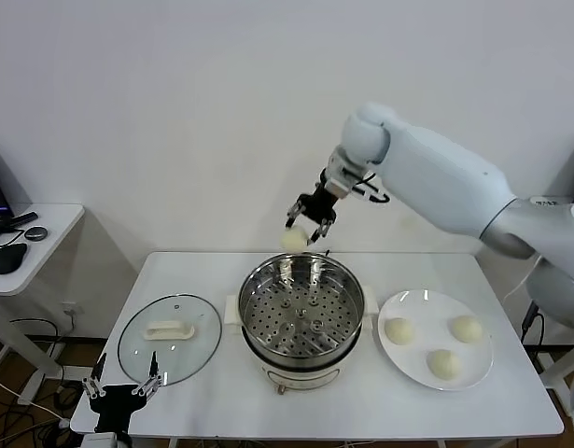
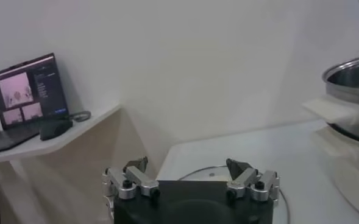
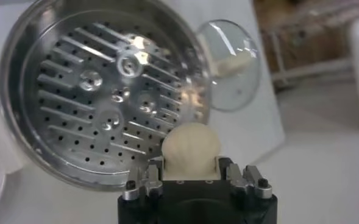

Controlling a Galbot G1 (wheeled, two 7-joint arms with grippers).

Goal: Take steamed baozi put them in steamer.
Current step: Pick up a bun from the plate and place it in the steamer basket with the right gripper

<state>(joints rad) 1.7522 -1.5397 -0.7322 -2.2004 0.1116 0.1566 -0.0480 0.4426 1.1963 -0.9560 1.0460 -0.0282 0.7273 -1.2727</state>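
My right gripper [image 1: 309, 224] hangs above the far rim of the steamer [image 1: 251, 301], shut on one cream-white baozi [image 1: 293, 239]. The right wrist view shows that baozi [image 3: 190, 145] wedged between the two fingers of the gripper [image 3: 190, 165], over the rim of the steamer [image 3: 11, 73] and its bare perforated tray [image 3: 100, 97]. Three more baozi [image 1: 399, 329] [image 1: 467, 328] [image 1: 443, 363] lie on the white plate [image 1: 413, 359] to the steamer's right. My left gripper [image 1: 123, 385] is parked open at the table's front left corner, nothing between its fingers [image 2: 188, 165].
A glass lid [image 1: 170, 338] with a white handle lies flat left of the steamer. The steamer [image 2: 350, 79] stands on a white base with side handles. A side table [image 1: 25, 245] holding a laptop [image 2: 27, 91] and a mouse is off to the left.
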